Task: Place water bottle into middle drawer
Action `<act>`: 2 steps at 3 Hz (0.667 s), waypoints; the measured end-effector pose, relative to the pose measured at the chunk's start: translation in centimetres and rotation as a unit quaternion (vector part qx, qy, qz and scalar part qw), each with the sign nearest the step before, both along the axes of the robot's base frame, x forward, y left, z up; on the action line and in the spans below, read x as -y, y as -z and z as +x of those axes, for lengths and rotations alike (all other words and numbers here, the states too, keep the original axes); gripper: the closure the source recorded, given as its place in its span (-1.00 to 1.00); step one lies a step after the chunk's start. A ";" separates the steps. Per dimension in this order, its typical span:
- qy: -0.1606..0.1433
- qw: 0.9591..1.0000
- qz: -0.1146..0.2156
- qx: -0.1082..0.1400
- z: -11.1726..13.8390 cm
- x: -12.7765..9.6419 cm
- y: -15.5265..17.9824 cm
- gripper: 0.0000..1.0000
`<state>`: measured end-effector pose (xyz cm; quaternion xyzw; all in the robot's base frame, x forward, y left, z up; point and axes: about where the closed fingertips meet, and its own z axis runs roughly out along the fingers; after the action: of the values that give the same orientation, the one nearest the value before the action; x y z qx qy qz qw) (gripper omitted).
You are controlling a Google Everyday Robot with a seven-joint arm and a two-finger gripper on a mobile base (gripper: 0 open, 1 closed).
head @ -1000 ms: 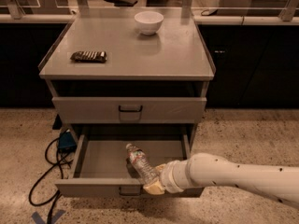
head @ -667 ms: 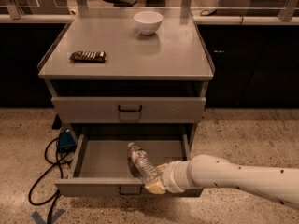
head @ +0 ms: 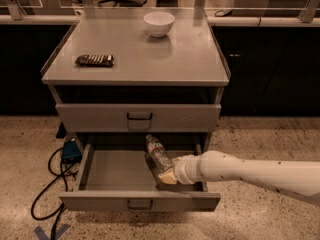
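Observation:
The water bottle (head: 158,155) is clear and ribbed with a pale label. It is tilted, cap up and to the left, over the inside of the open middle drawer (head: 115,171). My gripper (head: 164,174) reaches in from the right on a white arm and is shut on the bottle's lower end. It is above the right part of the drawer floor, just behind the drawer front (head: 140,202). I cannot tell whether the bottle touches the floor.
The drawer front one tier above (head: 139,117) is closed. A white bowl (head: 159,23) and a dark snack packet (head: 95,60) sit on the cabinet top. A blue box (head: 71,151) and black cables (head: 47,184) lie on the floor to the left.
The gripper and the bottle have moved up in the picture, farther back over the drawer. The drawer and the things on top have not moved.

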<state>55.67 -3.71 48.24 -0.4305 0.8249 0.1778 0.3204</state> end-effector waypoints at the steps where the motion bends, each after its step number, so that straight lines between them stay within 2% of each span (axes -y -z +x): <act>1: 0.000 1.000 0.000 0.000 0.0 0.0 0.0 1.00; 2: 0.000 1.000 -0.008 -0.029 1.7 0.5 1.0 1.00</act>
<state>57.34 -4.24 47.28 -0.4280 0.8351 0.1835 0.2928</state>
